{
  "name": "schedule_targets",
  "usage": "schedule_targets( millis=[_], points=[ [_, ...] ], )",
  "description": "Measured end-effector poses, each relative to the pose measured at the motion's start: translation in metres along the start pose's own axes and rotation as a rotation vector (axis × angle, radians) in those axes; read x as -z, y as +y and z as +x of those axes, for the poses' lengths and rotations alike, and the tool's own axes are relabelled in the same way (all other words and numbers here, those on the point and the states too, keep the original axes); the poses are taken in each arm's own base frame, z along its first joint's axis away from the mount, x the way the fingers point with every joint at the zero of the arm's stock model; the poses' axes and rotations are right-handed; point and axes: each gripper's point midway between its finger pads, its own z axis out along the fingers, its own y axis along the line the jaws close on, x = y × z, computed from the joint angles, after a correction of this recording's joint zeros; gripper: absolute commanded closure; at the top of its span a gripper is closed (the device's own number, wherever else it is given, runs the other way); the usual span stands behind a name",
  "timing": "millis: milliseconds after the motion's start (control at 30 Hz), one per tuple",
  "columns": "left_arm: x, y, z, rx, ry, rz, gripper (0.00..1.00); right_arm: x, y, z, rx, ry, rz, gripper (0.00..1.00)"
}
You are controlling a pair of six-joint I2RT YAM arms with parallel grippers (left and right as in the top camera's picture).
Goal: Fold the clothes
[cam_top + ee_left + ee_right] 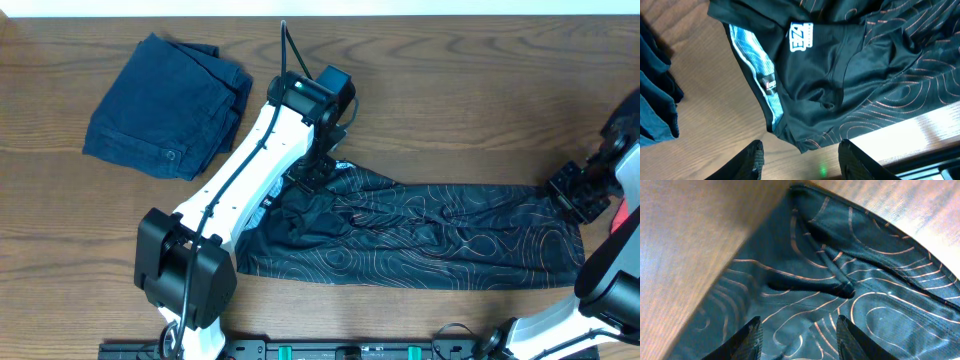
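- Closest in, left gripper (pixel 800 150): jaws parted and empty, hovering over the collar end of the black jersey (pixel 430 235), with its light-blue neck band (pixel 757 65) and white chest logo (pixel 801 36) facing up.
- Right gripper (pixel 799 322): likewise spread, grasping nothing, poised above the jersey's far end at 3 o'clock.
- Lies as a long rumpled band from centre to 3 o'clock; probably laid out lengthwise between both arms, ready for a crosswise fold.
- Sits folded at 10 o'clock, well apart and seemingly out of the way: navy denim garment (pixel 165 110).
- Underneath, dark wood-grain table (pixel 480 90); pale strip (pixel 400 6) along the 12 o'clock edge; nothing more of the room visible.
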Motion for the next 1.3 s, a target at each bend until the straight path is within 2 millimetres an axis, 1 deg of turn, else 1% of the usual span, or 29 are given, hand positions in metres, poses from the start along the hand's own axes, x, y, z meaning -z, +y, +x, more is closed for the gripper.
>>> schedule_targets(
  millis=[133, 267, 300, 400, 467, 533, 633, 800, 833, 900, 967, 1067, 1100, 1133, 1200, 1300],
  points=[
    [0.0, 0.0, -0.002, 0.001, -0.008, -0.001, 0.5, -0.014, -0.001, 0.001, -0.02, -0.014, -0.01, 0.54],
    [0.0, 0.0, -0.002, 0.001, -0.009, -0.001, 0.5, -0.022, 0.005, 0.001, -0.03, -0.024, -0.054, 0.56],
    [0.0, 0.0, -0.002, 0.001, -0.009, -0.001, 0.5, -0.023, 0.007, 0.001, -0.03, -0.024, -0.068, 0.58],
    [0.0, 0.0, -0.002, 0.001, -0.009, -0.001, 0.49, -0.021, 0.022, -0.002, -0.009, -0.025, -0.154, 0.61],
    [0.0, 0.0, -0.002, 0.001, -0.009, -0.001, 0.49, -0.019, 0.032, -0.001, 0.004, -0.013, -0.214, 0.6],
    [0.0, 0.0, -0.002, 0.001, -0.009, -0.001, 0.5, -0.017, 0.037, -0.001, 0.009, -0.005, -0.255, 0.57],
    [0.0, 0.0, -0.004, 0.001, -0.015, -0.001, 0.49, -0.016, 0.034, -0.002, 0.0, 0.001, -0.262, 0.53],
    [0.0, 0.001, -0.006, 0.002, -0.025, -0.002, 0.49, -0.02, 0.02, -0.001, -0.023, -0.005, -0.185, 0.52],
    [0.0, 0.001, -0.006, 0.002, -0.025, -0.002, 0.49, -0.022, 0.017, -0.001, -0.027, -0.01, -0.174, 0.54],
    [0.0, 0.001, -0.006, 0.002, -0.025, -0.002, 0.49, -0.027, 0.013, 0.0, -0.038, -0.016, -0.153, 0.64],
    [0.0, 0.001, -0.006, 0.002, -0.024, -0.002, 0.49, -0.032, 0.009, 0.004, -0.047, -0.011, -0.145, 0.71],
    [0.0, 0.001, -0.006, 0.002, -0.024, -0.002, 0.49, -0.033, 0.006, 0.004, -0.06, -0.021, -0.132, 0.92],
    [0.0, 0.001, -0.006, 0.002, -0.025, -0.002, 0.49, -0.033, 0.006, 0.005, -0.058, -0.02, -0.132, 0.97],
    [0.0, 0.001, -0.006, 0.002, -0.025, -0.002, 0.49, -0.033, 0.005, 0.006, -0.061, -0.014, -0.131, 0.99],
    [0.0, 0.001, -0.006, 0.002, -0.025, -0.002, 0.5, -0.032, 0.002, 0.011, -0.082, 0.015, -0.133, 0.99],
    [0.0, 0.001, -0.006, 0.002, -0.024, -0.002, 0.49, -0.024, -0.011, 0.014, -0.131, 0.053, -0.124, 0.99]
  ],
)
